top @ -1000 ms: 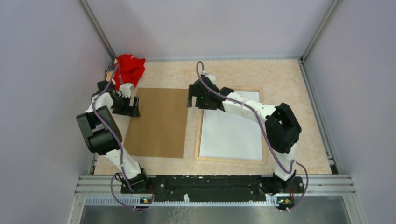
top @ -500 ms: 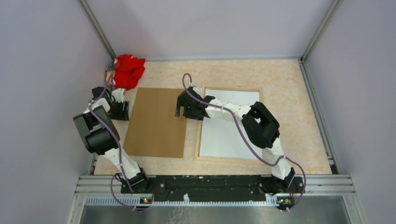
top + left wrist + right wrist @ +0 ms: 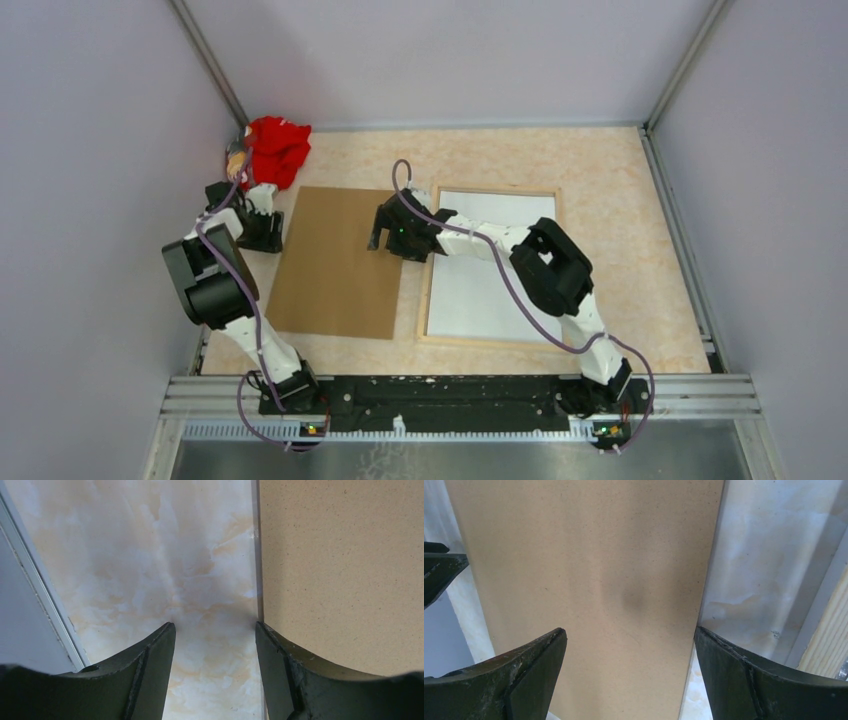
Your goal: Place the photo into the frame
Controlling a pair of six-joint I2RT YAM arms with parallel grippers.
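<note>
While the brown board (image 3: pixel 340 265) lay flat on the table (image 3: pixel 150 555), both arms stood at its far end. At far left, a red cloth (image 3: pixel 276 148) sat in the corner, close behind the left gripper. The left gripper (image 3: pixel 215 626) was spread and held nothing, with the board's left edge passing just under its right finger (image 3: pixel 280 670). The right gripper (image 3: pixel 629 630) was spread wider and equally empty above the board's right edge. Right of that edge ran a strip of bare table, then the frame (image 3: pixel 497 344), back up, with a white sheet (image 3: pixel 495 285) lying inside it.

The photo's printed face showed in no view, and whether the white sheet was the photo turned face down could not be told.

Likely hazards, as judged:
- **Failed grasp:** the thin board lay flush with the table, so closing fingers could skid over its edge.
- **Swing:** a grip at the far end alone could let the board pivot or sag.
- **Collision:** the right gripper worked near the frame's left rail, so a sideways drag could nudge the frame and shift the sheet inside.
</note>
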